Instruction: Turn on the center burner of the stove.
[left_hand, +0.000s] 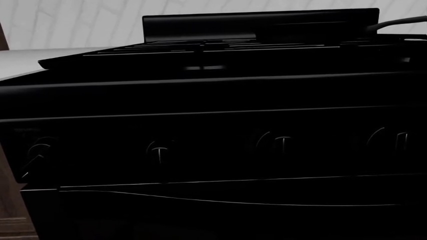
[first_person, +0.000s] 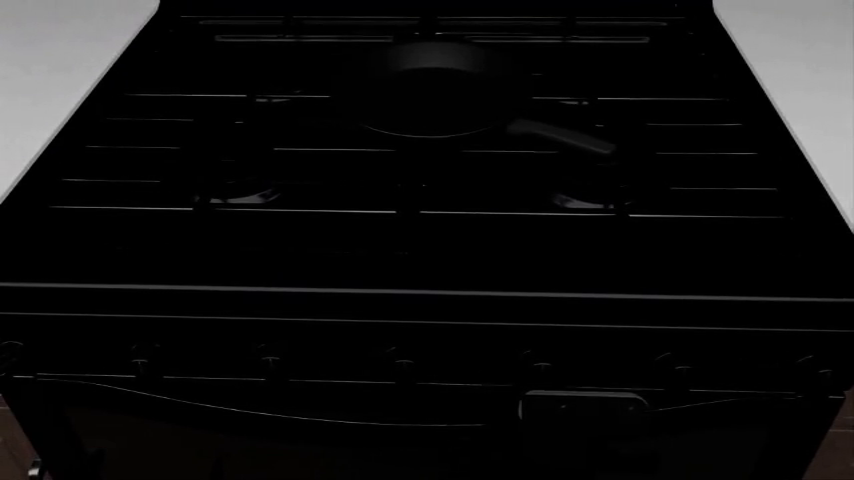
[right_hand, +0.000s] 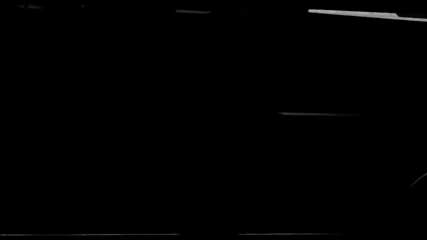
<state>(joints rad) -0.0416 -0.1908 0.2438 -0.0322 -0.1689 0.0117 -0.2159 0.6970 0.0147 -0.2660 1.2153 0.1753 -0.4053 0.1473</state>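
Nearest in the head view, a small grey object sits at the stove's front edge, right of centre, just below the knob row (first_person: 400, 362); it may be an end effector, but it is too dim to tell. Neither end effector can be made out with confidence, so whether either stands wide or narrow cannot be told. The right wrist view is almost wholly black. The knobs run across the front panel above the curved oven handle (first_person: 267, 410). The stove (first_person: 427, 250) fills the view, its grate bars (first_person: 400, 210) stretching back. Farther off, a dark pan (first_person: 434, 95) sits on the rear centre. No flame shows; the task looks barely begun, with the centre knob untouched.
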